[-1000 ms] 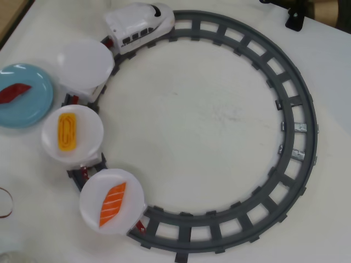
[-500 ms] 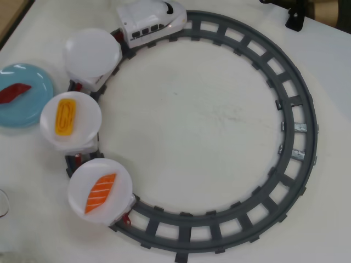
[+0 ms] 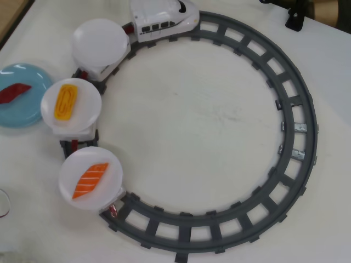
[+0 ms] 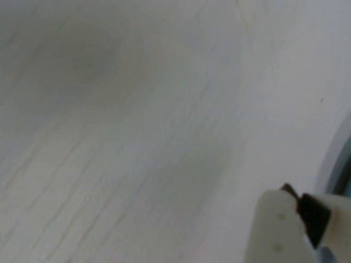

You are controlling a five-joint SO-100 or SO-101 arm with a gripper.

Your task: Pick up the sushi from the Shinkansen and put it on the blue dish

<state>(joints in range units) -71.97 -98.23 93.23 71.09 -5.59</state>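
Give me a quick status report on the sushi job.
Pincer over bare table, state unclear. Red sushi lies on blue dish. Train carries yellow and orange pieces. Nothing in the way.

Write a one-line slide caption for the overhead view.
Dark red sushi lies on the blue dish beside the Shinkansen on its track.

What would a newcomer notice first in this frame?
The grey circular track fills the overhead view, with the Shinkansen at its top pulling three white-plate cars down the left. The orange striped piece and yellow piece ride on plates; the sushi already lies on the blue dish.
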